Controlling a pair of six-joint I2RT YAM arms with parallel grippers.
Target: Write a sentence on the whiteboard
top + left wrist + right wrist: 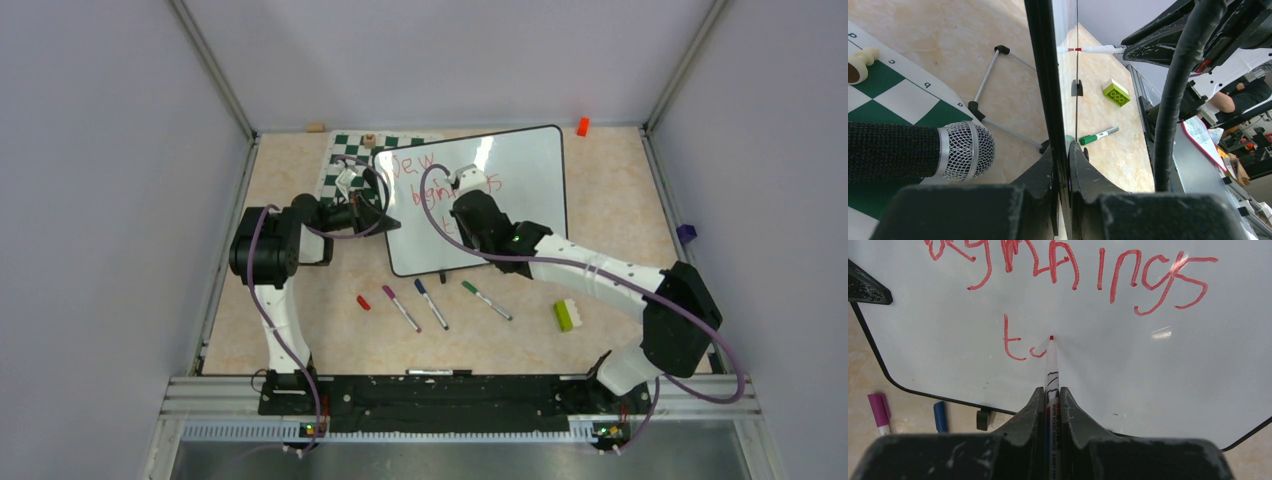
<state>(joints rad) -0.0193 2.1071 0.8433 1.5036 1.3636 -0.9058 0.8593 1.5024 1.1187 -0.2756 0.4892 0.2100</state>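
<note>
The board (530, 205) stands propped near the table's far edge, with its left edge pinched in the left gripper (1063, 155). The right gripper (1050, 395) is clamped on the marker (1051, 367), which points straight ahead at the board. Its tip touches the third line just right of the "t", so the sentence (1073, 270) probably runs on rightward.
</note>
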